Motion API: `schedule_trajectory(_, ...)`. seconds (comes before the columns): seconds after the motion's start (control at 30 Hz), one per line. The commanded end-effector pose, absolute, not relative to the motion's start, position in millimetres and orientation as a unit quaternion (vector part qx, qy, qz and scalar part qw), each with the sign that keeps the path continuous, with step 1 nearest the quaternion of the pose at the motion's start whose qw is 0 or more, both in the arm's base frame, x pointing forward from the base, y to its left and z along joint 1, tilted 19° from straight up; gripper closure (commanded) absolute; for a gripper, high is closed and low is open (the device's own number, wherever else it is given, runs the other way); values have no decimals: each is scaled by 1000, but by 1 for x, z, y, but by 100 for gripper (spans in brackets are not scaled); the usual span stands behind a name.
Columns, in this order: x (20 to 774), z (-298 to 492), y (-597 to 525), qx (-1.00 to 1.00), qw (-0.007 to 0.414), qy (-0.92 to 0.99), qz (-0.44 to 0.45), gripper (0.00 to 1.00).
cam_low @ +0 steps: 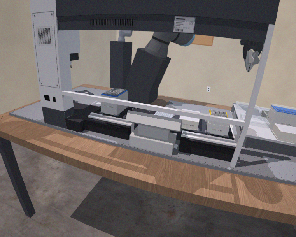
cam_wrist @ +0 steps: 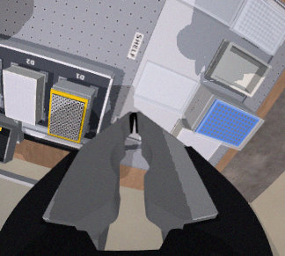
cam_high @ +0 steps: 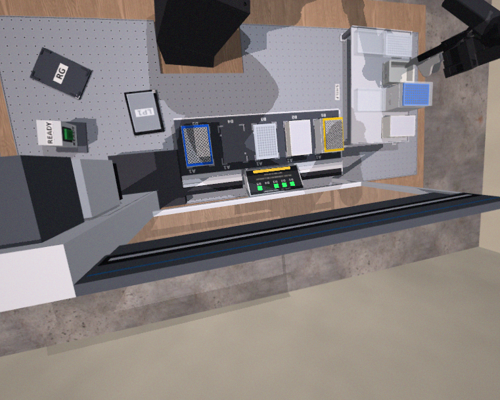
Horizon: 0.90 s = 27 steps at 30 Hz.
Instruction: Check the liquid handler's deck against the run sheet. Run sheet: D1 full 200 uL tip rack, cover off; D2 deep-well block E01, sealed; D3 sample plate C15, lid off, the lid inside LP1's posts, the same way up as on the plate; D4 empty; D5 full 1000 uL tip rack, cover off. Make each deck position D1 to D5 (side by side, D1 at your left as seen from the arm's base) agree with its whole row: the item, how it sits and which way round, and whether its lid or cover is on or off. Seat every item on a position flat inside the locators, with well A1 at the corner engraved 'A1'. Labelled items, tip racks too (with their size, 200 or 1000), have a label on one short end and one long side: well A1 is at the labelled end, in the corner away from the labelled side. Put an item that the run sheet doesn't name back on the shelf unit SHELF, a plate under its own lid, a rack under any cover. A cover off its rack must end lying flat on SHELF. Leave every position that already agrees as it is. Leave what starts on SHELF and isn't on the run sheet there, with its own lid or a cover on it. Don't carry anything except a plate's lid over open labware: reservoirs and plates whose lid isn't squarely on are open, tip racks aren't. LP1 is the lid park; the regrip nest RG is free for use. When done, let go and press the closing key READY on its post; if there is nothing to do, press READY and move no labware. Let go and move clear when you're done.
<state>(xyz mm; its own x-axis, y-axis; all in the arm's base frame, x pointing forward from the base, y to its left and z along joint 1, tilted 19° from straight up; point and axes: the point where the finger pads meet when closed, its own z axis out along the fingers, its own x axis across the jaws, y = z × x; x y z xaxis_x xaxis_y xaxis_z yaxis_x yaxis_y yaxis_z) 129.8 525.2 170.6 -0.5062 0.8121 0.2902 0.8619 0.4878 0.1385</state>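
gripper (cam_low: 249, 69) pinched fully together on nothing, hanging high above shelf unit (cam_high: 348, 84) at the counter's right end, presumably freed for travel toward the ready key (cam_high: 68, 133) near the left edge. deck row (cam_high: 261, 119) along the front edge seemingly matching the sheet: yellow 200 rack (cam_high: 332, 133) uncovered, sample plate (cam_high: 265, 140) lidless, lid park (cam_high: 144, 111) apparently occupied.

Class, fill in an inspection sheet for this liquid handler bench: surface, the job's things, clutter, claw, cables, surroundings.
Surface: grey perforated board on a wooden table.
Job's things: yellow-rimmed rack at D1, white-topped block at D2, uncovered plate at D3, D4 bare, blue-rimmed rack at D5; a flat pale piece lies in LP1; READY post at the board's edge.
Clutter: SHELF holds a blue-topped box, an open tray and more labware.
Claw: claw shut, holding nothing, high above SHELF.
Cables: nothing seen.
Surroundings: beige walls, wall socket, concrete floor.
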Motion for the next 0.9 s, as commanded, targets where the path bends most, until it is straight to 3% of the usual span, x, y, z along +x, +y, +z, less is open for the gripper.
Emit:
schedule_trajectory(0.0, 131, 171, 522, -493, 95, -854, -136, 100)
schedule_trajectory(0.87, 145, 140, 436, -641, 118, -750, -116, 100)
